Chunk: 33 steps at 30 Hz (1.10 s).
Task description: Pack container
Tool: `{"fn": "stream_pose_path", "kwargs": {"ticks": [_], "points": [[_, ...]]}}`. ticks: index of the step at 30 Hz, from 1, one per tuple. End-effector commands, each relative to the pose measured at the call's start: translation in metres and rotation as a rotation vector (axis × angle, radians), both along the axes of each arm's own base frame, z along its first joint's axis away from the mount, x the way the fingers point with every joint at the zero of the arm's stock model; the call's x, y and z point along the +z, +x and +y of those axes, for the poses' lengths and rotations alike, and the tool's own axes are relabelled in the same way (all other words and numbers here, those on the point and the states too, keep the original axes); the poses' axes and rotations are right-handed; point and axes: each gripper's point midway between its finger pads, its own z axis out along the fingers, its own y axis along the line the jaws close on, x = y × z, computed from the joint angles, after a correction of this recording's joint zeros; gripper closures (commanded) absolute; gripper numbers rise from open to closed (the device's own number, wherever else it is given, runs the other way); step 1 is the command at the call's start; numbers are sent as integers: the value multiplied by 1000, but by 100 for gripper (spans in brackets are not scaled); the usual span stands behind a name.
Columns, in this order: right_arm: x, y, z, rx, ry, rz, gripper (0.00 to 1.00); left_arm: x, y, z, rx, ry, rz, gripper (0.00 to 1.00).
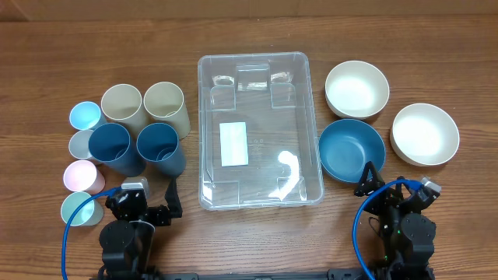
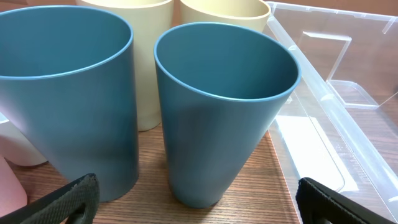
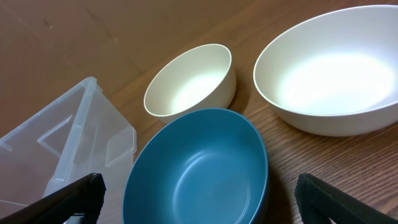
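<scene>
The clear container (image 1: 299, 117) lies empty mid-table, a white label (image 1: 233, 144) on its base. My left gripper (image 1: 149, 194) stands open at the near edge, just in front of two dark blue cups (image 1: 115, 148) (image 1: 160, 148). In the left wrist view the gripper (image 2: 199, 205) spans the nearer blue cup (image 2: 217, 112), apart from it, with the container's wall (image 2: 348, 106) at right. My right gripper (image 1: 395, 185) is open near a blue bowl (image 1: 352, 149). In the right wrist view the gripper (image 3: 202, 202) frames that bowl (image 3: 196, 168) without touching it.
Two cream cups (image 1: 122, 105) (image 1: 166, 105) stand behind the blue ones. Several small pastel cups (image 1: 82, 176) line the far left. A cream bowl (image 1: 356, 89) and a white bowl (image 1: 424, 134) sit right of the container.
</scene>
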Motion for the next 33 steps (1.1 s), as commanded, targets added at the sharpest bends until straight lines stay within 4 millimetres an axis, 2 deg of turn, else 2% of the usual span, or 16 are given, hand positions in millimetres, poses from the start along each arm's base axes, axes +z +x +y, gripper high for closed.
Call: {"fn": "stream_pose_path", "kwargs": {"ticks": [1,24,26,30,33], "points": [[-1,0,0,2,-7,-6,0,2,0,-2,-12,-3,-15,0],[2,1,0,2,-6,-17,0,4,1,-2,-11,-2,-24,0],[10,3,8,47,11,-51,0,9,2,-4,-24,-8,-44,0],[38,3,40,226,52,-137,0,24,6,-8,-29,-63,-102,0],[59,0,42,243,49,-164,0,34,5,-8,-20,-99,-123,0]]}}
